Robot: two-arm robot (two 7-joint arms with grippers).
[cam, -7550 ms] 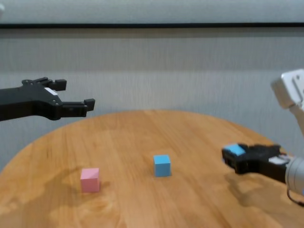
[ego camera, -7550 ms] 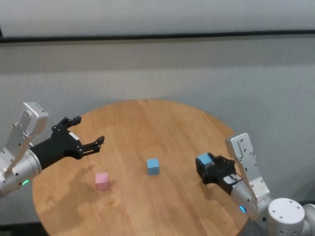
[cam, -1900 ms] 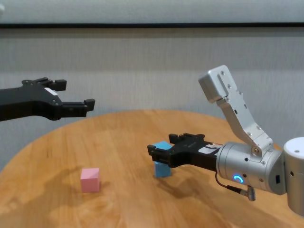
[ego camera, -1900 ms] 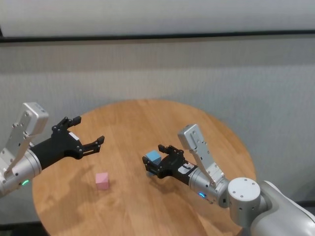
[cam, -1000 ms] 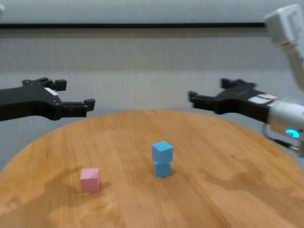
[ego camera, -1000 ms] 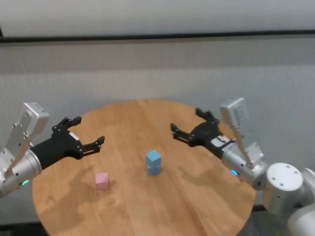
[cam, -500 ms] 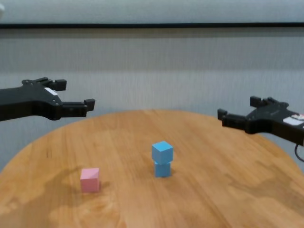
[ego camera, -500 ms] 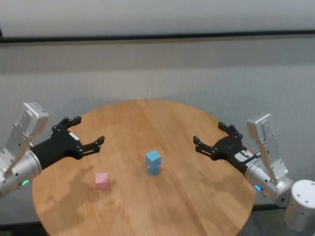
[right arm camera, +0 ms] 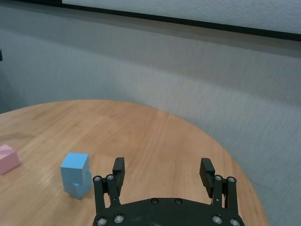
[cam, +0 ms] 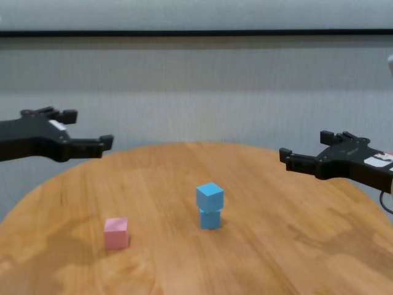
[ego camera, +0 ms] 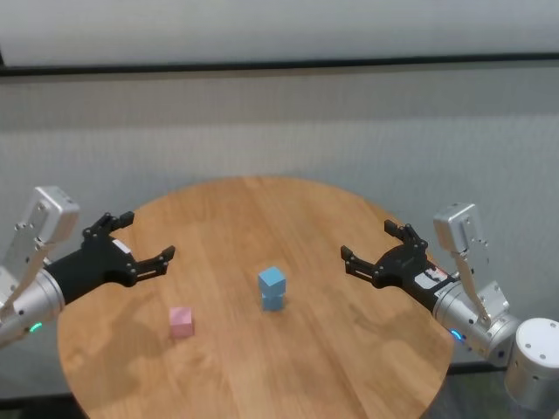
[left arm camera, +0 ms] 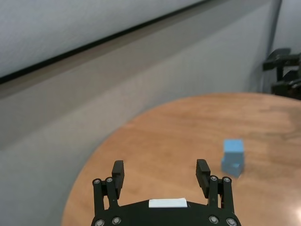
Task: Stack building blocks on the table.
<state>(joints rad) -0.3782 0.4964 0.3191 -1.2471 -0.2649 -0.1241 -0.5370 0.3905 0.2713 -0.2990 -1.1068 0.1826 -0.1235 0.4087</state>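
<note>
Two light blue cubes are stacked near the middle of the round wood table (ego camera: 262, 214): the top cube (ego camera: 272, 279) sits slightly turned on the lower cube (ego camera: 273, 302). The stack also shows in the chest view (cam: 210, 196) and in both wrist views (left arm camera: 233, 147) (right arm camera: 74, 163). The pink cube (ego camera: 181, 321) lies alone to the stack's left, also in the chest view (cam: 116, 232). My left gripper (ego camera: 144, 237) is open and empty above the table's left edge. My right gripper (ego camera: 367, 242) is open and empty, right of the stack and apart from it.
A grey wall with a dark stripe (ego camera: 279, 65) stands behind the table. The table's round edge (cam: 184, 146) curves close behind both grippers. Nothing else lies on the top.
My right gripper let go of the blue cube on top of the other and drew back to the right. In the last half second my left gripper shifted slightly left and down.
</note>
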